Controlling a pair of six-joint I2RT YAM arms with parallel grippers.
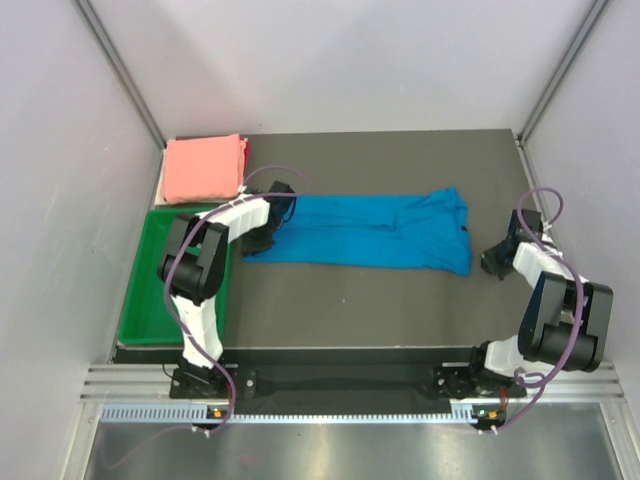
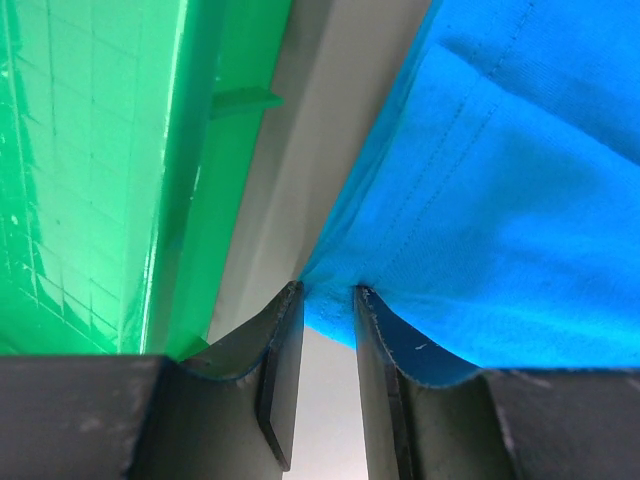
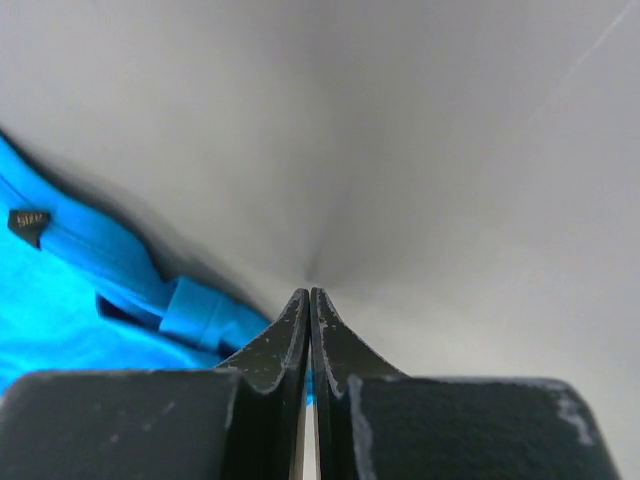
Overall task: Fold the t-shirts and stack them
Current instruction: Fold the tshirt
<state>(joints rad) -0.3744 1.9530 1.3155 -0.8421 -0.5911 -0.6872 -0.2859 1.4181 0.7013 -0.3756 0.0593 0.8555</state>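
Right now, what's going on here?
Shirt folding is under way. The left gripper has its jaws closed on the left end of the blue t-shirt, which lies in a long strip. The right gripper sits shut and empty beside its other end. The pink t-shirt lies folded at the far left corner.

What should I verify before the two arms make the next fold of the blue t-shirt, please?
1. Grip of the left fingers on the bright blue cloth t-shirt: ok, its edge is bunched between them.
2. Grip of the right fingers on the shirt's other end: not ok, shut on nothing, beside the cloth.
3. Shirt lying in one long strip: ok.
4. Folded salmon pink cloth t-shirt out of the way at the far left: ok.
5. Room between the left fingers and the green plastic tray: ok, but tight.
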